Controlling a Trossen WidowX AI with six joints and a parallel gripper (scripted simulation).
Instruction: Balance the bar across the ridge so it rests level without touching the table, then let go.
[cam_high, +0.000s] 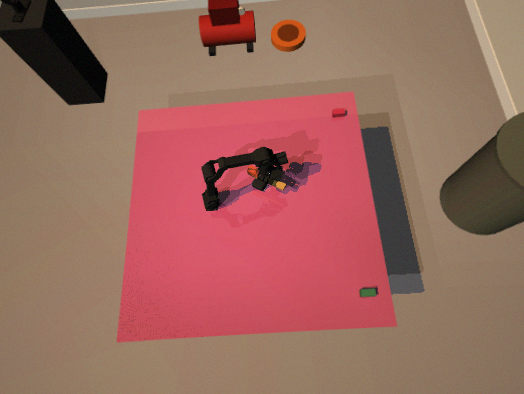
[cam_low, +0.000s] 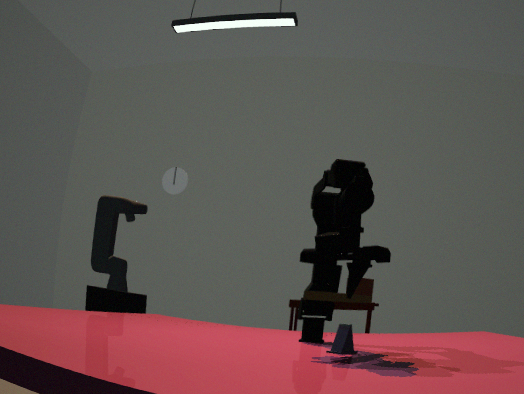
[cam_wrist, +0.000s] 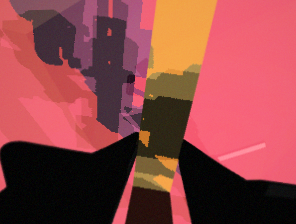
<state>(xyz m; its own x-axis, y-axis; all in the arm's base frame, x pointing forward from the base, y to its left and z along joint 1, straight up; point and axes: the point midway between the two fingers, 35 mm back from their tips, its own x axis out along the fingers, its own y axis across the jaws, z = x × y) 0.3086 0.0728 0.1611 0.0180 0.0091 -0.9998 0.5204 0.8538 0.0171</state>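
Note:
The bar shows a yellow end (cam_high: 281, 185) and an orange block (cam_high: 253, 171) (cam_low: 366, 287) at its other end. In the wrist view the bar (cam_wrist: 182, 35) runs up between the fingers, with its block (cam_wrist: 149, 207) dark at the bottom edge. My gripper (cam_low: 344, 295) (cam_wrist: 159, 140) is shut on the bar and holds it roughly level, clear of the table. The ridge, a grey wedge (cam_low: 343, 340), stands upright on the table, below the bar's height in the exterior view, with a gap between them. The ridge is hidden in the top view and does not show in the wrist view.
The pink table top (cam_high: 240, 280) (cam_low: 225, 355) carries a small red block (cam_high: 339, 113) near its far right corner and a green block (cam_high: 368, 292) near its front right corner. The arm's shadows fall around the ridge. A faint pale strip (cam_wrist: 242, 151) lies on the table.

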